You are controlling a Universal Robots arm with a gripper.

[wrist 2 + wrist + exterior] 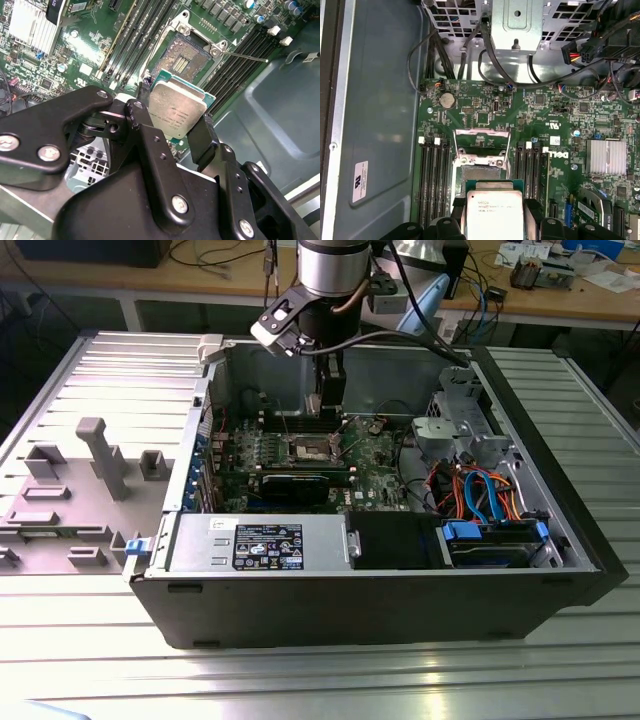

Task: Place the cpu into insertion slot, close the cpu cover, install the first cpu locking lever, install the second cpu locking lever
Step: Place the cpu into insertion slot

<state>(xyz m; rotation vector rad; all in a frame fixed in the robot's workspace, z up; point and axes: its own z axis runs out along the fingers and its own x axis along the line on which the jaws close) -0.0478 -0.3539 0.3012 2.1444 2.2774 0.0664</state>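
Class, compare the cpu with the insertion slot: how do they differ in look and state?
The cpu shows a pale silvery metal face; the insertion slot shows a dark centre inside a silver rim. The cpu is gripped by the tool, above the green circuit board; the insertion slot sits fixed in it, uncovered and empty. Both are square.

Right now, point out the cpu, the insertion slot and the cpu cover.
cpu (177, 111): second wrist view, middle of its metal face.
insertion slot (186, 59): second wrist view, its dark centre.
cpu cover (481, 132): first wrist view, one silver bar of its frame.
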